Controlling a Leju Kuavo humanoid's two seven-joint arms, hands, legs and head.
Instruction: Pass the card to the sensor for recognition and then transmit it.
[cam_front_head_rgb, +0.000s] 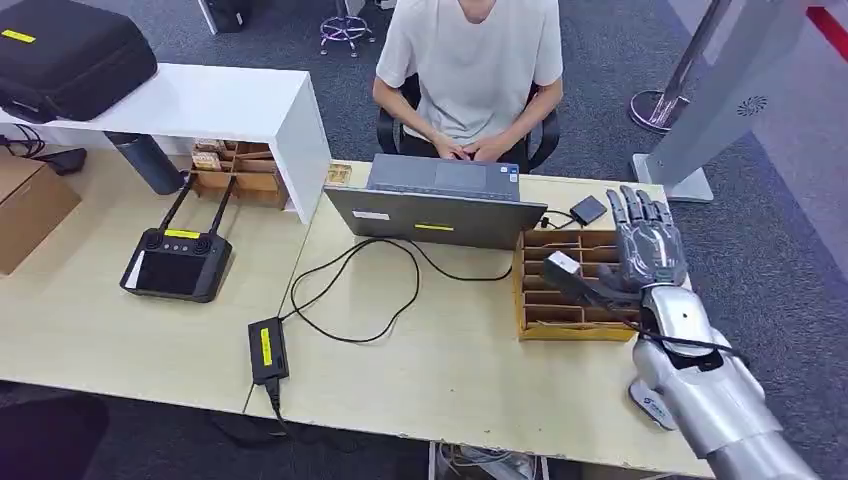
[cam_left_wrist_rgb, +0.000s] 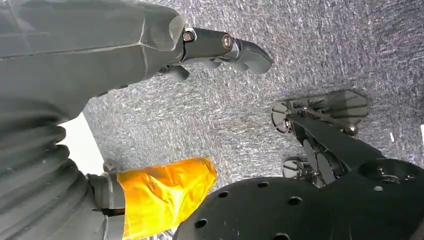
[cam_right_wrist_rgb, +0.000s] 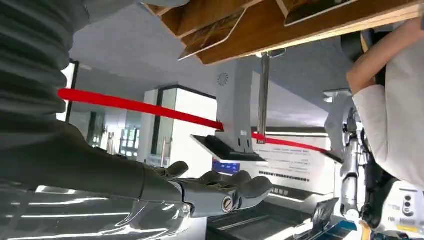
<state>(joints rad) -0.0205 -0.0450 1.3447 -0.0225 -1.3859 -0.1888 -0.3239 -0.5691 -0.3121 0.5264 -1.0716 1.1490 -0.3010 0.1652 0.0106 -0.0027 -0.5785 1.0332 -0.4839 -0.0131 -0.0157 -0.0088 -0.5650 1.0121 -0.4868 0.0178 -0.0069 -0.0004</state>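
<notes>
Right hand (cam_front_head_rgb: 648, 252) is hovering with fingers spread and holding nothing at the right of the frame, over the wooden card tray (cam_front_head_rgb: 570, 325). Just left of its thumb, the dark wrist camera with a white label is sticking out over the tray. Left hand (cam_left_wrist_rgb: 220, 47) is hanging over grey carpet, its fingers extended and holding nothing, while the tray is sitting near the table's right edge (cam_front_head_rgb: 640, 420).

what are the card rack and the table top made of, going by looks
Card rack: looks like thin plywood or fibreboard, matt brown, with slim slotted dividers and raw-looking edges. Table top: probably laminate over board, a pale wood-grain print with a smooth, low-sheen surface.
</notes>
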